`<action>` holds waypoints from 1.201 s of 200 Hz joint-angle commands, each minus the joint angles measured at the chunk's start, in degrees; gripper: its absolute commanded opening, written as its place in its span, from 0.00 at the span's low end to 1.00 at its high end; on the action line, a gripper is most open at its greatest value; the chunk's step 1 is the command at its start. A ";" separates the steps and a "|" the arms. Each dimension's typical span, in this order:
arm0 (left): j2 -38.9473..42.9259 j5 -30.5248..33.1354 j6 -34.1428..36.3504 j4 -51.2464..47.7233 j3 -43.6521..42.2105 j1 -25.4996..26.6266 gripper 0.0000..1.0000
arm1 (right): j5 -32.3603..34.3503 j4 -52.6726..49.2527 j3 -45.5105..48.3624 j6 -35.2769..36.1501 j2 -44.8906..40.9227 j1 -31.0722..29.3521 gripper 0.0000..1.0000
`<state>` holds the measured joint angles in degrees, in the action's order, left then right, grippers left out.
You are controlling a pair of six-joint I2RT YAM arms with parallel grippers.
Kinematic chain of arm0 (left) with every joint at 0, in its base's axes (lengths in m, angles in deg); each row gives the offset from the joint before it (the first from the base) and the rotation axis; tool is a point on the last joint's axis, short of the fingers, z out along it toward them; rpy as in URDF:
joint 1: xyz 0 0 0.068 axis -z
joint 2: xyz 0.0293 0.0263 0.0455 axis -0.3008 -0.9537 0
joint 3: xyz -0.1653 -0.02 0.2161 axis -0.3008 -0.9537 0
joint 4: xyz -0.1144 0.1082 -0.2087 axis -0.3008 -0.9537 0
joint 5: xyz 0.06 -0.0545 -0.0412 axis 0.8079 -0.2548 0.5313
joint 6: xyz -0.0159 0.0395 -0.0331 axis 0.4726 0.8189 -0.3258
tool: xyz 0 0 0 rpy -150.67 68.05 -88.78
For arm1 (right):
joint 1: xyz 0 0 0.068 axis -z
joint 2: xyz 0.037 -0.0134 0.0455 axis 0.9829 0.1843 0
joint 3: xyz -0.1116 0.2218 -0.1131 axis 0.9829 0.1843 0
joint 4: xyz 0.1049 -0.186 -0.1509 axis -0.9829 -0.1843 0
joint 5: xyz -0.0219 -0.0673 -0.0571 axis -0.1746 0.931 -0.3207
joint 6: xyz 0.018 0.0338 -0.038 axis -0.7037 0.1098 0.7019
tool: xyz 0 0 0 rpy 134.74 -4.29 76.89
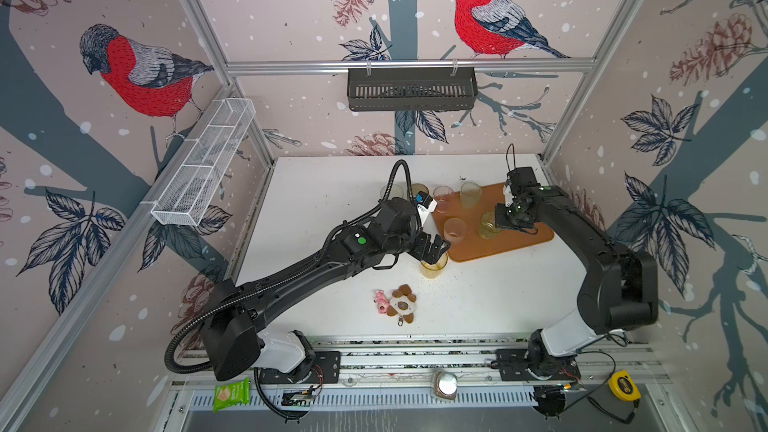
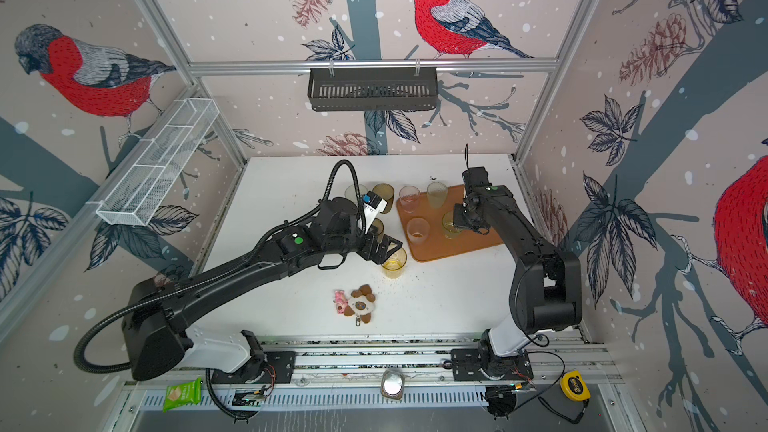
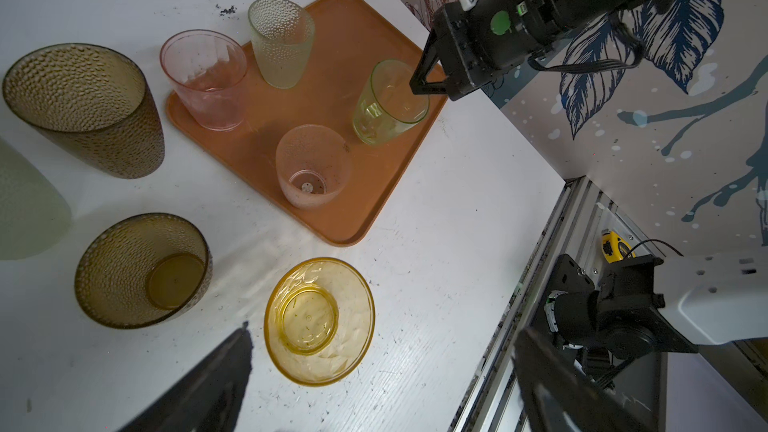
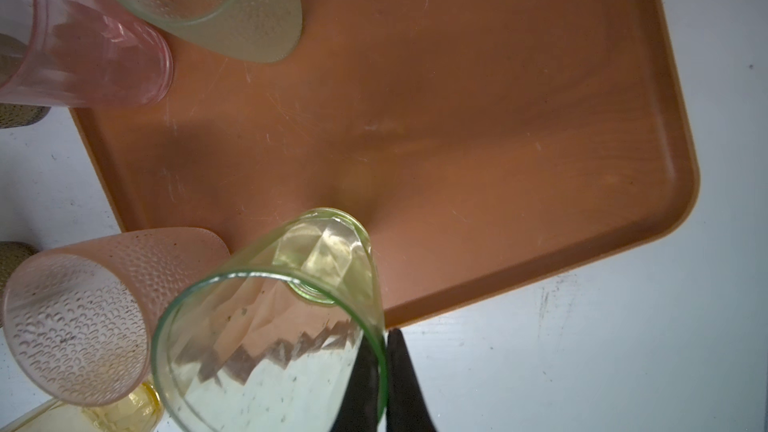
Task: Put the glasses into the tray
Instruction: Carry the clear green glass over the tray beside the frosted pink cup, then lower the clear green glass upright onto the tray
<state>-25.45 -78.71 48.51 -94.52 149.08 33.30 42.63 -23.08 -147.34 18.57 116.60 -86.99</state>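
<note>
I am matte black shell for the most part, on my left arm [image 1: 291, 274] and my right arm [image 1: 590, 243] alike. Each arm grows out of a white housing [image 1: 282, 349] that is fixed to a black base plate [image 1: 328, 365] dotted with small screws. A ribbed black conduit [image 1: 183, 338] runs along my left arm. A round green sticker [image 1: 361, 240] marks each forearm. My left wrist carries a white printed mount [image 1: 426, 207] with a blue tab. Thin red and black wires [image 1: 318, 382] show at the left base. My left gripper [image 1: 437, 250] and right gripper [image 4: 385, 339] have black, tapered fingers.
</note>
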 commanded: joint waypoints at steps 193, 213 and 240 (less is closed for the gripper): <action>-5.92 0.69 2.25 2.64 4.82 2.28 0.98 | -2.38 4.75 -1.04 0.63 6.76 -1.19 0.03; -5.91 0.70 2.26 2.64 4.75 2.28 0.98 | -2.38 4.86 -1.12 0.45 7.05 -1.35 0.03; -5.75 0.70 2.33 2.47 4.65 2.20 0.98 | -2.29 4.98 -0.88 0.46 7.14 -1.44 0.03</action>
<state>-31.50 -78.03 50.39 -93.93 153.80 35.55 40.62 -19.02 -148.06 19.42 123.64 -88.33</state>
